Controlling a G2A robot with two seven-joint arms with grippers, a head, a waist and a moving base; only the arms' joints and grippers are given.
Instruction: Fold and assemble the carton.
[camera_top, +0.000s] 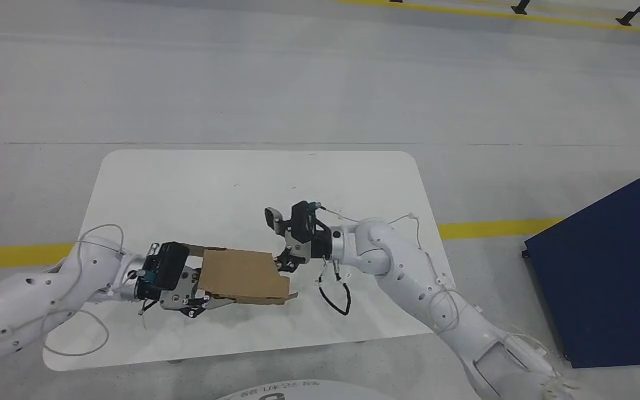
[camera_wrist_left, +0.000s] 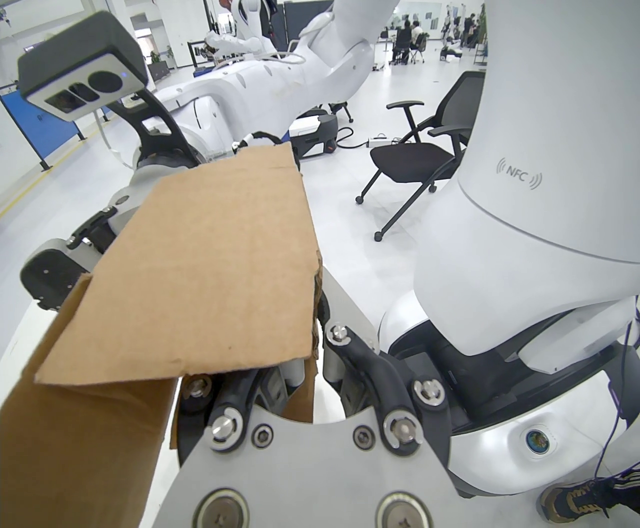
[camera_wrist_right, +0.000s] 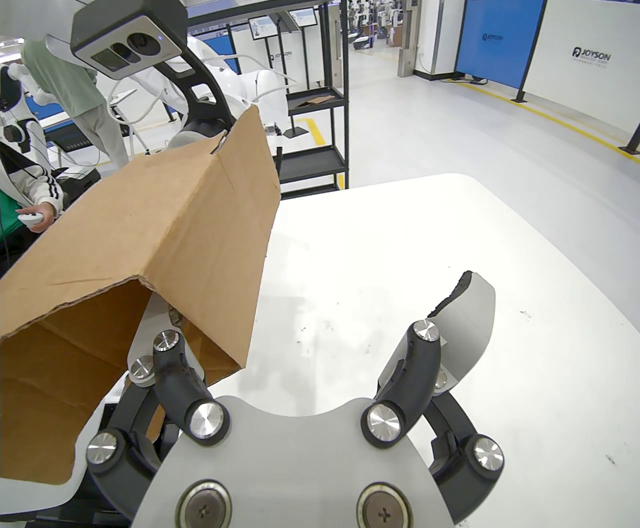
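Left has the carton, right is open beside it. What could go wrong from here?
Held only by the left gripper, at one end, the carton could twist or slip if the right gripper pushes it. Its jaws stand open, one at a carton wall; closing there may crush or tear the wall instead of folding it.

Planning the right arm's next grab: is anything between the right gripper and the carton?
Nothing visible. The open right gripper sits right at the open end of the carton, over the white table.
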